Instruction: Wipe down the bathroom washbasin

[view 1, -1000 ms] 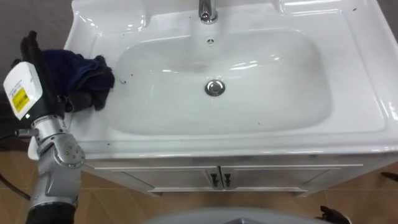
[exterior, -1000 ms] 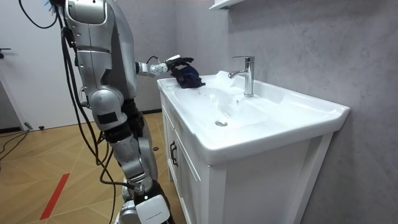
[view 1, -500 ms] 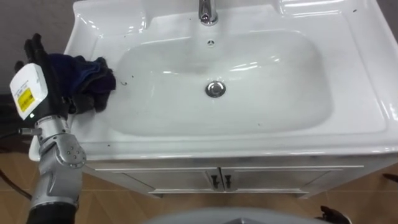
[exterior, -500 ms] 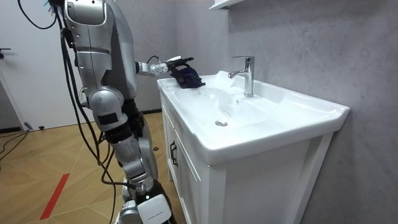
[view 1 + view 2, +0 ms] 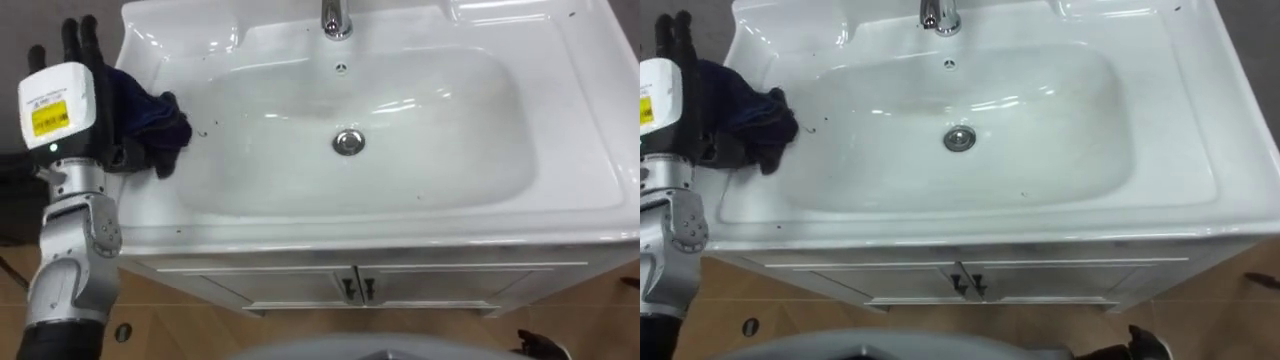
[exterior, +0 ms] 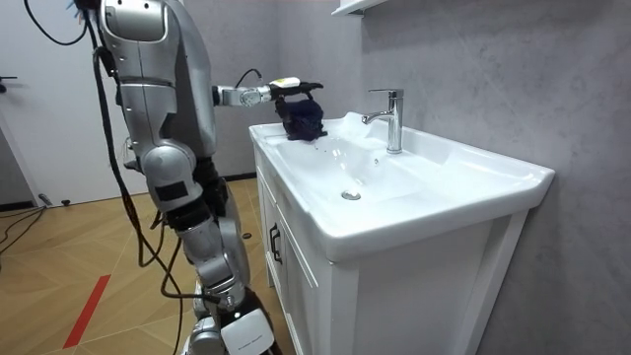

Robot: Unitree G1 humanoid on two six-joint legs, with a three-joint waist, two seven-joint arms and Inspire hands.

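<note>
Raised since half a second ago: your left robot hand point(image 5: 62, 100) now sits higher against the crumpled dark blue cloth point(image 5: 150, 112), which stays on the left rim of the white ceramic basin point(image 5: 590, 150).

- Left fingers read straight, laid on the cloth, not clenched; no firm grasp confirmed.
- Right robot hand point(image 5: 531, 344) barely shows at the near edge; I cannot tell its state.
- Small dark specks point(image 5: 205, 127) lie beside the cloth.
- Round metal drain point(image 5: 347, 141) sits mid-bowl; chrome tap point(image 5: 333, 18) is farthest.

Judgement: wiping of the bowl not begun; you need the cloth brought down into it.
</note>
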